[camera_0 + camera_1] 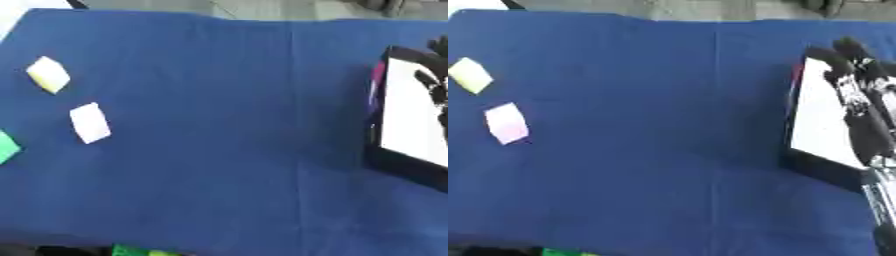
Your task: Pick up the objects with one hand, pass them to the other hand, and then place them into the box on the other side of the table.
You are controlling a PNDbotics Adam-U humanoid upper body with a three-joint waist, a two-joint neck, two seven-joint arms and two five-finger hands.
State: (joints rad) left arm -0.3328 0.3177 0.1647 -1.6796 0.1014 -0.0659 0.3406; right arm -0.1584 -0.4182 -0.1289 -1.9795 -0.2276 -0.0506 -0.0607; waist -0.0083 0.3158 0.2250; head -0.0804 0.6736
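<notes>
Green scrap [131, 251] at near edge, mostly cut off. Green piece [5, 146] cut by left border. White block [90, 122] on blue desk [219, 125], pale yellow block [48, 74] beyond it. Box [820, 117] at right, white inside, partly hidden. Right hand [859, 100] over box, blurred, fingers straight, holding nothing.

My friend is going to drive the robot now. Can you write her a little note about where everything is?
Right robot hand: over the box on the table's right, fingers straight, holding nothing visible.
Left robot hand: not in view.
Box: white inside; contents cannot be told.
Still waiting on the blue tablecloth, left side: a yellowish block, a white block, a green one at the edge.
Left to do: pick each up, pass it across, drop it in the box.
</notes>
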